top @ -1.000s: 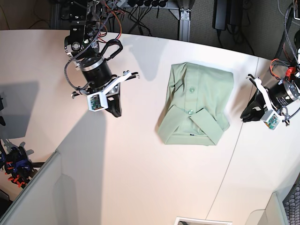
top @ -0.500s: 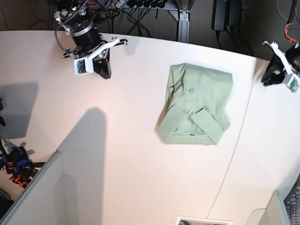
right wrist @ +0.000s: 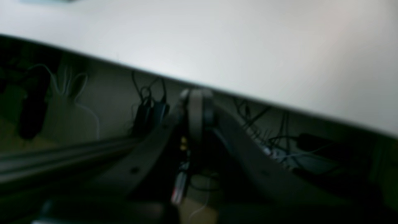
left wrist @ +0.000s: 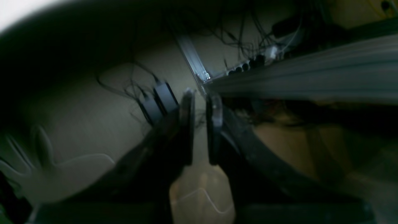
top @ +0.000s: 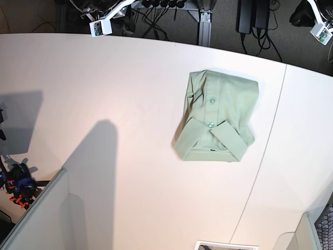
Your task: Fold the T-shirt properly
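The shirt [top: 218, 117] is pale sage-green and lies folded into a compact rectangle on the white table [top: 104, 78], right of centre, with collar and buttons facing up. My left gripper [top: 301, 14] is past the table's far right corner, well away from the shirt. In the left wrist view its fingers [left wrist: 187, 124] stand nearly together with a thin slit, holding nothing [left wrist: 201, 96]. My right gripper [top: 127, 22] is beyond the table's far left edge. In the right wrist view it is shut and empty [right wrist: 196, 96], over the floor by the table edge [right wrist: 248, 46].
Cables and power bricks [top: 252, 18] lie on the floor behind the table. A grey partition [top: 31, 219] stands at the lower left, with clamps [top: 18, 185] beside it. A seam [top: 270, 140] runs down the table right of the shirt.
Both arms have pulled back from over the table to beyond its far edge. The shirt has not moved.
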`<state>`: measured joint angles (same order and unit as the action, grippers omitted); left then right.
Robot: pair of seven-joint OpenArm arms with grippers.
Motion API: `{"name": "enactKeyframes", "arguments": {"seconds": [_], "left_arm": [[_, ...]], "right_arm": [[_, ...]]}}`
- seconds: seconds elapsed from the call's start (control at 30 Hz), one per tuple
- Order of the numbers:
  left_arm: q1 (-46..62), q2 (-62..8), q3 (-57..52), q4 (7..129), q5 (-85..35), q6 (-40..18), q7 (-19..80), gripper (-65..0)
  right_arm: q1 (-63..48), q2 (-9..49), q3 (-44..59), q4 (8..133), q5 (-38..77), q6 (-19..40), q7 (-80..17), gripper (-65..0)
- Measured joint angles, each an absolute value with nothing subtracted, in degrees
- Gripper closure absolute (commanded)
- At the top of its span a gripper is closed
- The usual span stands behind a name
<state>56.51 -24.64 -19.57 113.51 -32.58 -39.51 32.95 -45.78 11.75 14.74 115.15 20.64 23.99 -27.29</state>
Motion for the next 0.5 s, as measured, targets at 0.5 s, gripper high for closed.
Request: {"name": "enactKeyframes", "arguments": {"seconds": [0.5], "left_arm": [[53.2,-29.1,-8.3,87.6,-23.3,-34.6,40.2,-5.8]], "right_arm": [[-52.1,15.2,2.7,97.3,19.7,23.0,-29.4,0.0]]}}
